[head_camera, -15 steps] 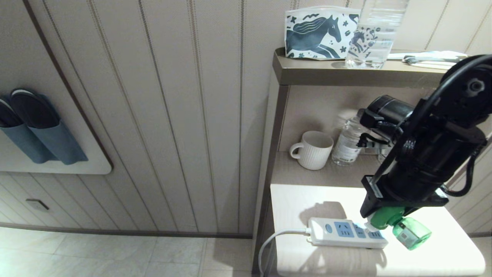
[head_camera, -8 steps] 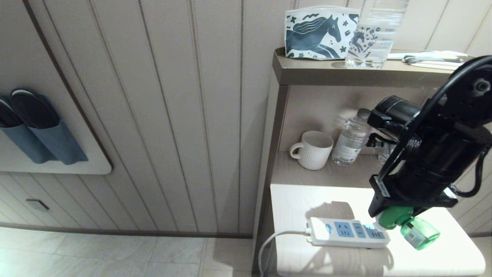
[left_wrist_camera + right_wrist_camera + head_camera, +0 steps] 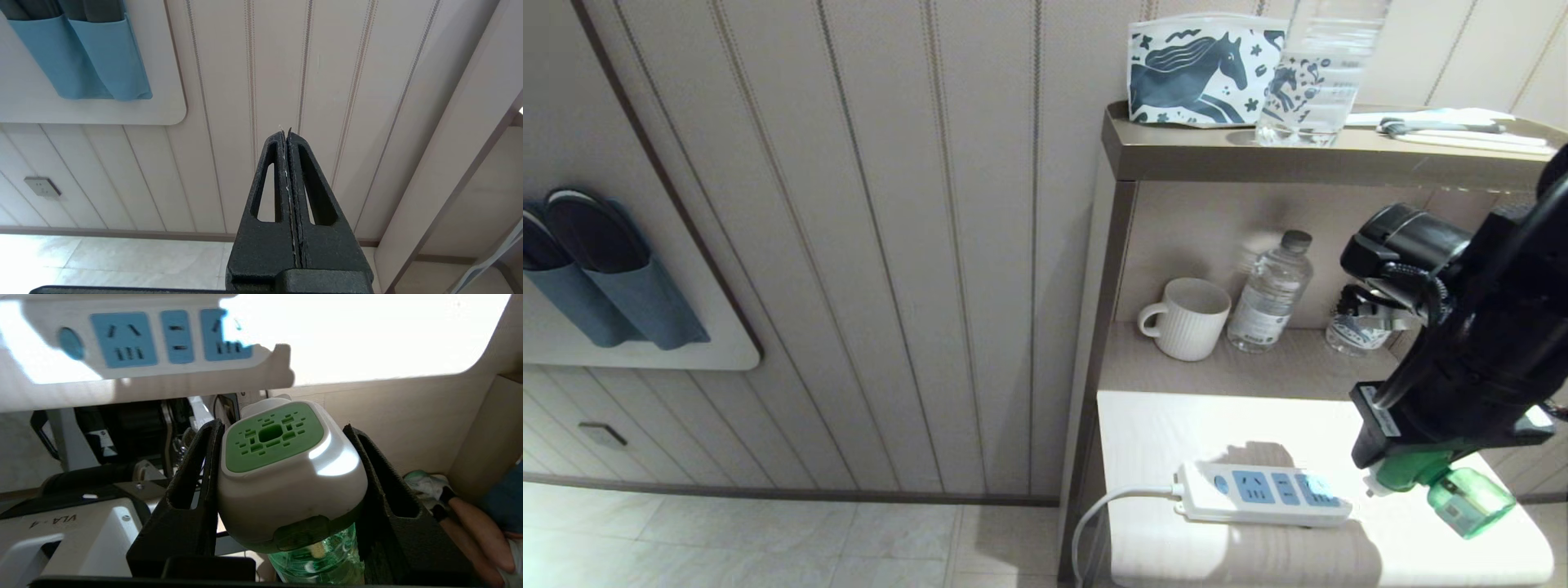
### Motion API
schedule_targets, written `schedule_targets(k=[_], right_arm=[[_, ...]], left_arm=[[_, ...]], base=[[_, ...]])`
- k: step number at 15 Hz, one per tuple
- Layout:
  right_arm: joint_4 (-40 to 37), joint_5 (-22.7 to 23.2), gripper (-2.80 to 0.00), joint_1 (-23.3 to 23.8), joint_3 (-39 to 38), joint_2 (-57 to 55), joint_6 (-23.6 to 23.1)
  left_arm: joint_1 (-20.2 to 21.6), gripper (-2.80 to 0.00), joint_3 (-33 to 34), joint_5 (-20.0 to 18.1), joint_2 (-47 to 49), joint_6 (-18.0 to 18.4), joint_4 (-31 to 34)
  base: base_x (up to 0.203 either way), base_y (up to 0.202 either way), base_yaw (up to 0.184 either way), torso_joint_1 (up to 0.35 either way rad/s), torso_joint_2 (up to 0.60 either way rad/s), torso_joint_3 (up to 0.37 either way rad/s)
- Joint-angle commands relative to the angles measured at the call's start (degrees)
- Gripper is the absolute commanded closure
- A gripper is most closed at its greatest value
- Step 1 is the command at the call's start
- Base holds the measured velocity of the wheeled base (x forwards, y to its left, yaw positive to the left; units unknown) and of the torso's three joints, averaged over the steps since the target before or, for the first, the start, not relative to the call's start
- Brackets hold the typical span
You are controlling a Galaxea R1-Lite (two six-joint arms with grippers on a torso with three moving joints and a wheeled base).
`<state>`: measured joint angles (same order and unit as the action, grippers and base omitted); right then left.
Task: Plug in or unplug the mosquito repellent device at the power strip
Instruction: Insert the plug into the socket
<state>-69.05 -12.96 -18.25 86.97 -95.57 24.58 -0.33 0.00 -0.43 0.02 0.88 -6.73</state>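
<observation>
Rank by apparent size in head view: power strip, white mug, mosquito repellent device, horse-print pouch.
1. horse-print pouch
2. power strip
3. mosquito repellent device, held in the right claw, and white mug: look about alike; the device is partly hidden and nearer the camera, so unranked.

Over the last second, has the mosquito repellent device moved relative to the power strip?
Yes. The mosquito repellent device, held by the right hand, has moved rightward off the power strip and now sits clear of its right end.
</observation>
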Motion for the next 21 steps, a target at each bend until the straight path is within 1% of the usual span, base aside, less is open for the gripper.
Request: schedule_targets(k=[1, 3, 4, 7, 13, 15, 18, 20, 21], right_arm=[[0.11, 0.05, 0.00, 0.14, -2.77, 0.80, 0.08], [4.43, 0.68, 0.00, -0.71, -4.86, 1.24, -0.01], [5.73, 1.17, 0.00, -1.68, -4.46, 1.25, -0.61], [5.69, 1.52, 0.00, -2.11, -4.26, 0.46, -1.36], [6.02, 2.46, 0.00, -0.83, -12.50, 2.93, -0.58], [6.00, 2.54, 0.00, -1.00, -12.59, 3.29, 0.22], [6.04, 2.69, 0.00, -1.17, -9.26, 2.94, 0.38], [5.75, 2.51, 0.00, -1.00, -8.57, 3.30, 0.58], [5.60, 2.42, 0.00, -0.98, -8.64, 3.28, 1.42]], left_arm=[[0.07, 0.00, 0.00, -0.01, -0.02, 0.00, -0.04], [-0.02, 0.00, 0.00, -0.01, -0.02, 0.00, -0.04], [-0.02, 0.00, 0.00, -0.01, -0.02, 0.00, -0.04], [0.05, 0.00, 0.00, -0.01, -0.02, 0.00, -0.04], [0.05, 0.00, 0.00, -0.01, -0.02, 0.00, -0.04], [-0.02, 0.00, 0.00, -0.01, -0.02, 0.00, -0.04], [-0.02, 0.00, 0.00, -0.01, -0.02, 0.00, -0.04], [-0.02, 0.00, 0.00, -0.01, -0.02, 0.00, -0.04], [-0.02, 0.00, 0.00, -0.01, -0.02, 0.00, -0.04]], base=[[0.000, 0.000, 0.000, 0.000, 0.00, 0.000], [0.000, 0.000, 0.000, 0.000, 0.00, 0.000], [0.000, 0.000, 0.000, 0.000, 0.00, 0.000], [0.000, 0.000, 0.000, 0.000, 0.00, 0.000], [0.000, 0.000, 0.000, 0.000, 0.00, 0.000], [0.000, 0.000, 0.000, 0.000, 0.00, 0.000], [0.000, 0.000, 0.000, 0.000, 0.00, 0.000], [0.000, 0.000, 0.000, 0.000, 0.00, 0.000], [0.000, 0.000, 0.000, 0.000, 0.00, 0.000]])
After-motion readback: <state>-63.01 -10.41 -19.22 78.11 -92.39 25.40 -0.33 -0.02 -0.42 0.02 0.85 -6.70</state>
